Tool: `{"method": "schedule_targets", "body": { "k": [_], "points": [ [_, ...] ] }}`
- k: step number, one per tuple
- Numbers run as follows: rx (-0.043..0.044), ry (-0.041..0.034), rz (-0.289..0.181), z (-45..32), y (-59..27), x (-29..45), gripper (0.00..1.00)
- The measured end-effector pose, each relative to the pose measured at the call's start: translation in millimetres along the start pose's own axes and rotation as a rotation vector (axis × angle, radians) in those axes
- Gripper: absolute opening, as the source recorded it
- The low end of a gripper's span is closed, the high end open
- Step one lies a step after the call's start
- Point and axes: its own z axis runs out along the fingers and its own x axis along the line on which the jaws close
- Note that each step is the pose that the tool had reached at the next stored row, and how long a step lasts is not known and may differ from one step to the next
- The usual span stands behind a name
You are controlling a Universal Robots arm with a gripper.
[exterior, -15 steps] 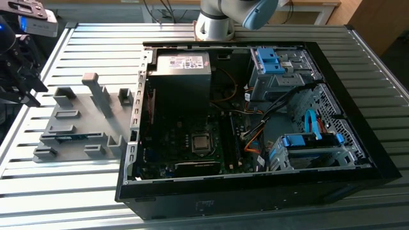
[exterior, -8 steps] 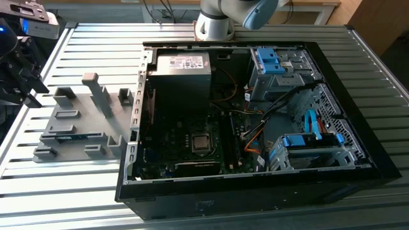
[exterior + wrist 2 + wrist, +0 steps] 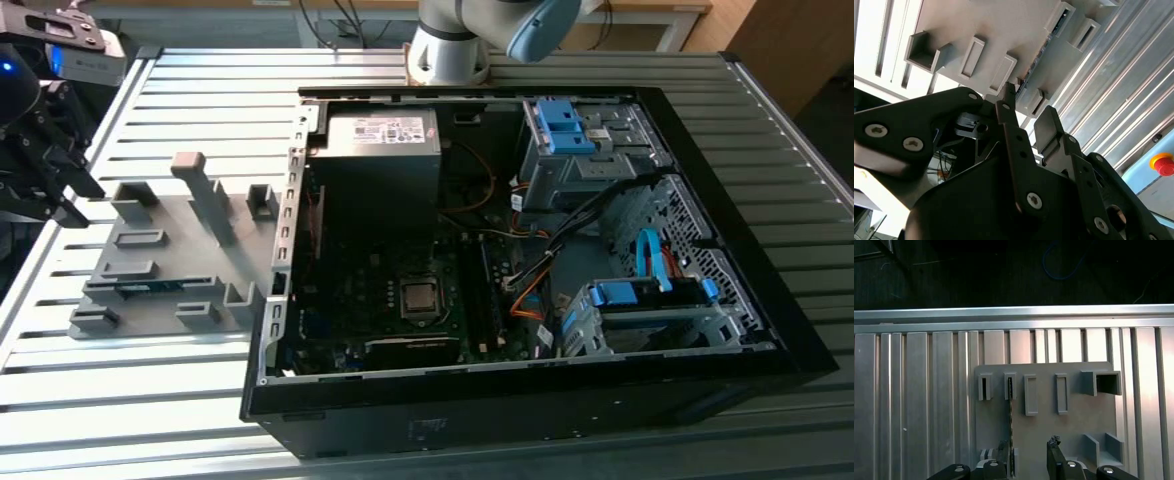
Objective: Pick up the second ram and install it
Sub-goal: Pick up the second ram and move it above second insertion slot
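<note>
I am looking at the grey plastic slotted holder block (image 3: 187,250), which is lying flat on the ribbed aluminium bench (image 3: 200,80). The open black computer case (image 3: 747,330) is sitting right against the holder's side, on the exterior view's right of it.

The second ram, a long thin blue-green circuit-board stick (image 3: 147,287), is standing on its edge in one of the holder's long slots. That slot is in the part of the holder nearer the exterior camera. In the first wrist view I am seeing the stick (image 3: 1010,415) edge-on as a narrow dark line running along the slot. In the second wrist view the stick (image 3: 1041,50) is showing as a dark strip with small chips, tucked between two raised ribs of the holder (image 3: 954,20).

The black claw (image 3: 60,185) is hanging in the air at the holder's outer side, the side away from the computer case, and it is raised above the holder's base. In both wrist views its two black fingers (image 3: 1055,460) are standing apart with nothing between them. The claw (image 3: 1029,447) is pointing down toward the holder (image 3: 1074,420), and one finger is lining up close beside the stick's line while the other is hanging over bare grey plastic. In the second wrist view the claw (image 3: 1026,117) is showing the same open gap. I am seeing no contact between the claw and the stick.
</note>
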Motion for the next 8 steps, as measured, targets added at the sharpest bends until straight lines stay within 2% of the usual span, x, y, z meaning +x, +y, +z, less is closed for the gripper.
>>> {"method": "schedule_targets", "body": {
  "k": [8],
  "points": [
    [0.0, 0.0001, 0.0, 5.5, -0.1, 0.2, 0.43]
  ]
}}
